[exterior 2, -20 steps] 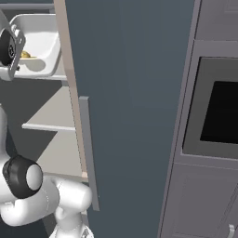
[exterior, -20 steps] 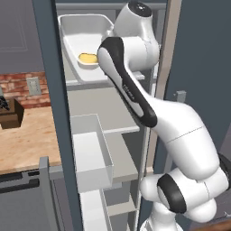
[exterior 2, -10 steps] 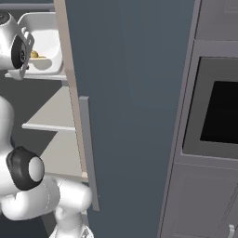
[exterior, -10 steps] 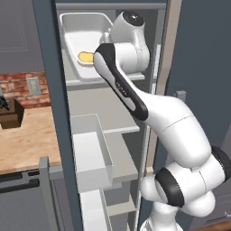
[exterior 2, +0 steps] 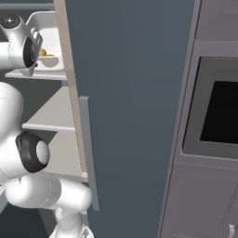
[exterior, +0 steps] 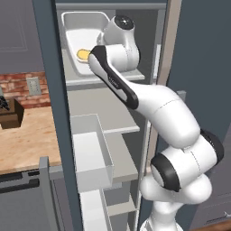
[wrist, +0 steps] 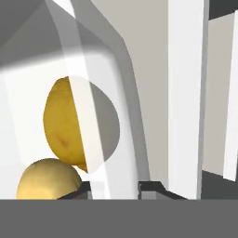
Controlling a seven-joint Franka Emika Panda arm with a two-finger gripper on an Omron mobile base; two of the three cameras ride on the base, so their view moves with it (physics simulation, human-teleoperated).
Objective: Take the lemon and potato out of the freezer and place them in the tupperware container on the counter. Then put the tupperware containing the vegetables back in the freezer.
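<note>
Gripper (wrist: pixel 115 187) closed narrow on rim of tupperware container (wrist: pixel 100 116), finger tips dark at the bottom of the hand view, one on each side of the translucent wall. Two yellowish lumps inside the tub, touching: potato (wrist: pixel 46 179) nearer, lemon (wrist: pixel 62 123) just behind it, partly seen through the wall. In the left base view arm reaching up into open freezer (exterior: pixel 47 113), tub on the top shelf (exterior: pixel 90 81) with yellow produce inside. Door bin (exterior: pixel 92 153) lower down on the open door. Beyond, to the left, wood-grain table (exterior: pixel 22 140) against brick wall (exterior: pixel 16 88).
</note>
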